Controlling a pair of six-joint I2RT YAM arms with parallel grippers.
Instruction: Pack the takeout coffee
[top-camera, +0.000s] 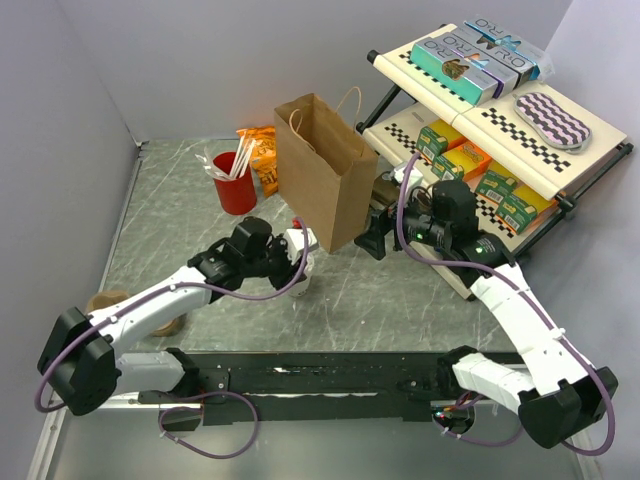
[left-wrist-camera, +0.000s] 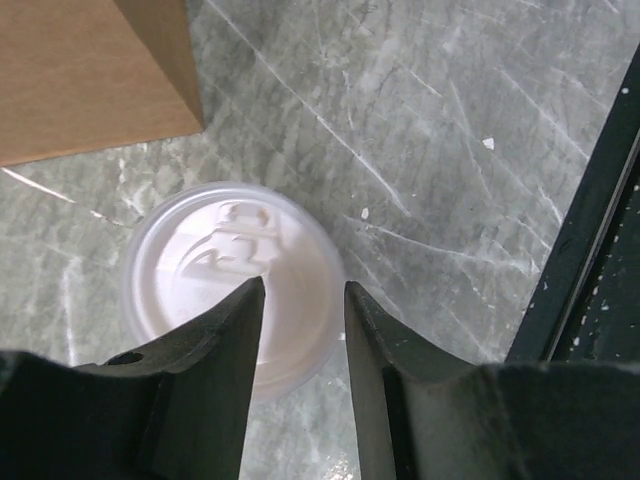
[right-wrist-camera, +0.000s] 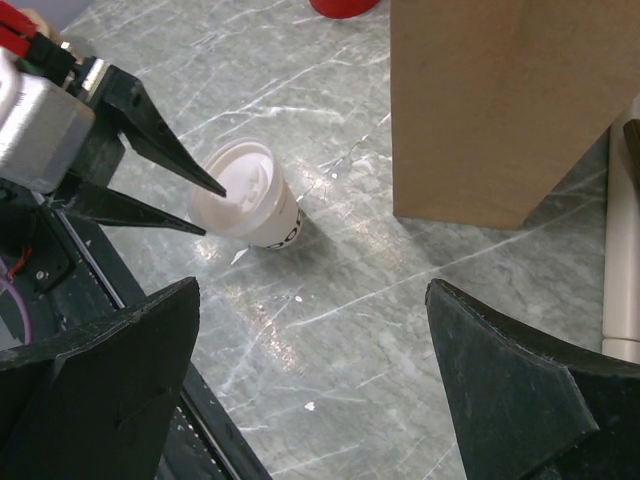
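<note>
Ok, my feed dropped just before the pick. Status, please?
Left hand open, hovering over takeout coffee, no grip. Right hand open, empty, near paper bag. Coffee upright on table, outside bag. Nothing between them.

My left gripper (left-wrist-camera: 303, 292) is matt black plastic; the domed lid (left-wrist-camera: 225, 260) of the small white paper cup (right-wrist-camera: 278, 226) is smooth plastic; the brown paper bag (right-wrist-camera: 500, 100) matt; the grey marbled surface (left-wrist-camera: 430, 150) faintly glossy.

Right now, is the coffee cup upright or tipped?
Upright. The takeout coffee stands on its base on the table, domed lid on top; the left wrist view looks straight down on the lid.
</note>
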